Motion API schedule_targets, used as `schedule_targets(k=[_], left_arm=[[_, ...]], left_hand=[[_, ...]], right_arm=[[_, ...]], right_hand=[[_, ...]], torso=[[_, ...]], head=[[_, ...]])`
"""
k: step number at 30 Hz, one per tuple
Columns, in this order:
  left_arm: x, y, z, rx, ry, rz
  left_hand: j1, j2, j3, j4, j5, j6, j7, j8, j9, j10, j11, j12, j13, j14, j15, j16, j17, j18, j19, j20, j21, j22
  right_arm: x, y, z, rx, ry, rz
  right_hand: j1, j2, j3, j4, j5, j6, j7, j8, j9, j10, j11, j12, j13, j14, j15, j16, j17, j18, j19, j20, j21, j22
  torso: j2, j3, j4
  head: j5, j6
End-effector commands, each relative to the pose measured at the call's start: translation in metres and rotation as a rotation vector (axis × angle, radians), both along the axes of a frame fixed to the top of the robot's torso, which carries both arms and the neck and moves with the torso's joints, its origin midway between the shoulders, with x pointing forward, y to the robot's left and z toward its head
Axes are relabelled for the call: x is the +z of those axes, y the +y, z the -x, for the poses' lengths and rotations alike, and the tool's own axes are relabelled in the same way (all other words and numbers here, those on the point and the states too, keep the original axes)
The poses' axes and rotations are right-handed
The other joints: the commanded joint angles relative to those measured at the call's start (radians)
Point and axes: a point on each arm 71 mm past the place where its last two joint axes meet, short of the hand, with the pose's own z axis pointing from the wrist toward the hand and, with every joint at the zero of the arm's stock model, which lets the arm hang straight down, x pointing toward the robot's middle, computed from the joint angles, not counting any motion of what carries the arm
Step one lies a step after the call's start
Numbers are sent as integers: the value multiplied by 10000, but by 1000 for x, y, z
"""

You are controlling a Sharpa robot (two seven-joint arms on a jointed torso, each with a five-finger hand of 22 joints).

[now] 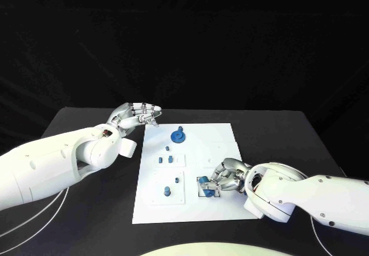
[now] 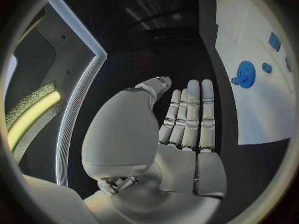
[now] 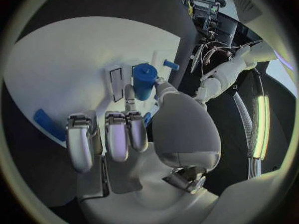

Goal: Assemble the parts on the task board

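Right hand (image 1: 223, 180) is down on the near right part of the task board (image 1: 207, 213), fingers curled around a small blue part (image 1: 206, 186) at one of the board's recessed sockets. In the right wrist view we see a short blue cylinder (image 3: 144, 81) on its side at the fingertips (image 3: 129, 95), with a thumb-side finger touching or almost touching it. We can't tell if it's truly pinched or just steadied.

Left hand (image 1: 137, 116) hovers off the board's far left corner, over the black surface (image 1: 77, 120); fingers straight and together, holding nothing.

Other parts on the board: a blue gear (image 1: 177, 138) near the far end, two small pegs (image 1: 165, 159) in a mid socket plate, another peg (image 1: 167, 191) in the near plate.

Handling, our read: parts look like rigid moulded or printed plastic, light, smooth, not fragile. They're small enough to slip or tip under a loose pinch. Take the cylinder by its sides, near the top, and keep it level so it drops into its socket without jamming. The gear is best gripped at the rim or hub.

The board is thin, flat and white and looks unclamped, so side loads could slide it. The surface is matte black with free room on both sides. Backdrop is dark cloth.
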Motion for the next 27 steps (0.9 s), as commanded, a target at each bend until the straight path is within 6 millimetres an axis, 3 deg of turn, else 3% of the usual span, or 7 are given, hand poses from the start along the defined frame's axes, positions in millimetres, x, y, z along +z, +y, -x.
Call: schedule_targets(k=[1,8,13,17,19,21,27], left_arm=[[0,-2,1,-169,-1,100],[0,-2,1,-164,11,93],[0,-2,1,-151,20,83],[0,-2,1,-143,26,77],[0,-1,1,-142,29,75],[0,-1,1,-140,31,73],[0,0,1,-114,39,59]], left_hand=[[-86,36,-3,58,28,-59,4,25,-8,-48,6,39,-12,-92,5,8,3,79,-71,15,-67,-14],[-93,41,-3,67,28,-64,7,27,-8,-61,9,43,-12,-98,9,10,4,78,-74,18,-75,-17],[-100,51,-2,79,28,-71,10,30,-8,-72,12,49,-12,-105,12,13,5,78,-76,22,-83,-21],[-104,53,-2,84,28,-78,13,30,-9,-79,14,53,-12,-109,14,15,5,78,-77,24,-88,-23],[-105,53,-2,86,28,-81,14,30,-10,-83,15,55,-12,-111,15,15,5,78,-78,25,-90,-24],[-106,54,-2,87,28,-83,14,30,-10,-85,15,55,-11,-112,16,16,6,78,-79,25,-92,-24],[-106,56,-1,89,29,-85,15,30,-10,-88,16,57,-11,-116,17,15,6,78,-80,26,-95,-25]], right_arm=[[-1,1,0,189,-37,160],[1,1,-1,104,-337,164],[2,1,-2,97,-577,167],[3,1,-2,153,-701,158],[4,1,-1,195,-767,131],[5,0,0,257,-818,83],[9,-3,5,567,-828,-177]], right_hand=[[-279,-24,-216,3,-39,43,-161,-16,25,650,-40,-69,2034,798,-40,5,1333,-142,1063,-53,45,2631],[-1167,170,-1181,25,-5,-10,-179,97,143,644,-54,-96,2033,798,-52,-6,1328,-142,1063,-62,45,2631],[-1577,181,-2012,50,63,-55,-177,155,205,634,-50,-124,2024,801,-49,-9,1338,-142,1063,-58,45,2631],[-1616,180,-2104,49,74,-60,-175,162,213,632,-51,-128,2022,803,-48,-7,1346,-142,1063,-58,45,2631],[-1224,443,-2035,9,42,-79,-179,179,232,641,-54,-118,2035,805,-51,-7,1356,-142,1063,-59,45,2631],[-876,562,-2005,-7,19,-93,-183,190,245,648,-57,-109,2046,807,-54,-5,1367,-142,1063,-62,45,2631],[354,626,-1977,-88,15,-125,-193,185,254,681,-69,-61,2095,810,-66,-6,1382,-142,1063,-75,45,2631]], torso=[[-1,2,2],[2,3,-3],[3,3,-6],[3,4,-6],[3,8,-3],[3,7,-3],[2,5,-10]], head=[[6,-3],[-5,15],[0,21],[-9,36],[-7,39],[-7,39],[10,28]])
